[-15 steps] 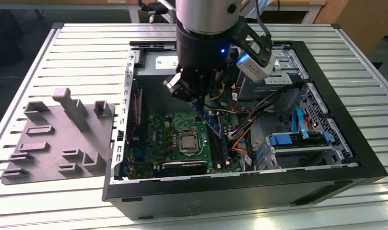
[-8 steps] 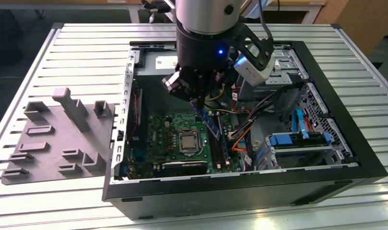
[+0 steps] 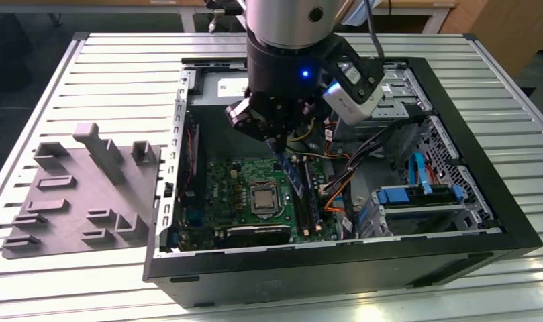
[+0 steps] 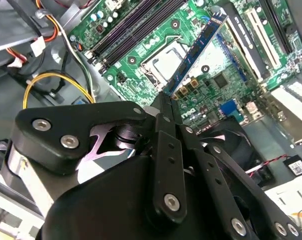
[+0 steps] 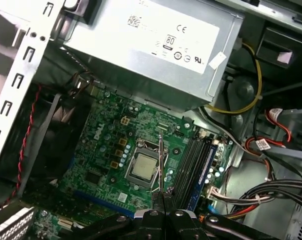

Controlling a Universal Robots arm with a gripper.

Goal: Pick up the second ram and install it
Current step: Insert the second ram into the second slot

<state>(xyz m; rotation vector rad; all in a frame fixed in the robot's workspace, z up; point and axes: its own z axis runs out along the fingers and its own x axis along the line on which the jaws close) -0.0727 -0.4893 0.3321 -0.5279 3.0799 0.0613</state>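
Black gripper [image 4: 165, 102] linkage up front in both wrist views, pinched shut on one short end of the ram [image 4: 196, 52], pads flat against its two faces. Held that way, by the look of it, to leave the long edges bare and to keep the thin board from twisting. Rest of the stick reaching out from the fingertips toward the motherboard [image 4: 216, 80], slanted, hanging in the air on the slots' side of the socket [image 4: 163, 60] and, as far as can be judged, touching nothing below. Seen edge-on in the first wrist view as a thin line crossing the socket's side nearest the slots [image 5: 196, 160]. Slots just beside the socket, parallel black rails; blue edge along one of them, possibly a stick already seated, too hard to tell. Not yet in any slot, then: pickup done, seating not. Power supply [image 5: 146, 30] beyond the socket's far side, wires [image 5: 271, 195] bundled past the slots. Case [image 3: 343, 265] lying open side up on the slatted surface [image 3: 119, 60], presumably to give the arm a straight way down to the socket. Grey block fixture [image 3: 83, 194] well apart from the socket, outside the case toward the exterior view's left.
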